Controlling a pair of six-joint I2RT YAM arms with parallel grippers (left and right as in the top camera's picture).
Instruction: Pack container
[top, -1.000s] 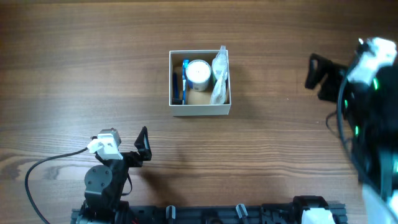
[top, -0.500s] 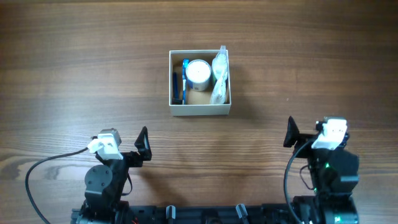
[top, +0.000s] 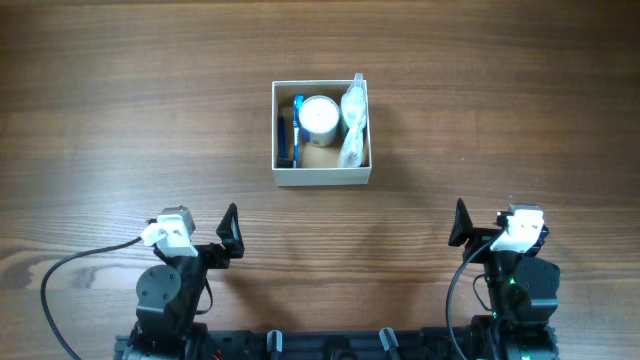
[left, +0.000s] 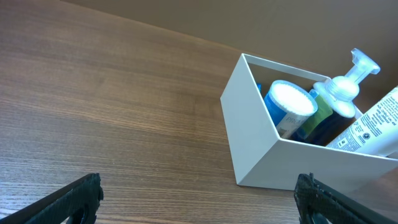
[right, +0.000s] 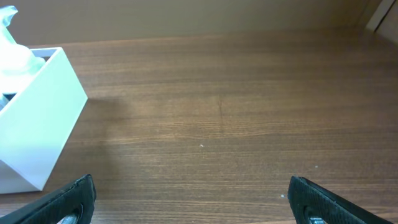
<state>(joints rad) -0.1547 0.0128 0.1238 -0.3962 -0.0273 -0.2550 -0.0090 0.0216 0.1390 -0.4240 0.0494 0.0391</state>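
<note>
The container (top: 322, 178) is a square white box with a tan inside, standing on the wooden table at centre back. It holds a round white jar (top: 319, 116), a blue item (top: 295, 131) at its left and a clear-wrapped pump bottle (top: 353, 123) at its right. The left wrist view shows the container (left: 252, 134) with the jar (left: 291, 107) and pump bottle (left: 345, 84). The right wrist view shows the container's corner (right: 37, 124). My left gripper (top: 231, 232) is open and empty near the front left. My right gripper (top: 460, 226) is open and empty near the front right.
Both arm bases sit at the table's front edge, with a black cable (top: 70, 270) looping by the left one. A white tube (left: 373, 127) leans in the container on its right side.
My right arm has swung from the far right edge down to the front right and now rests there. The left arm and the container have not moved.
</note>
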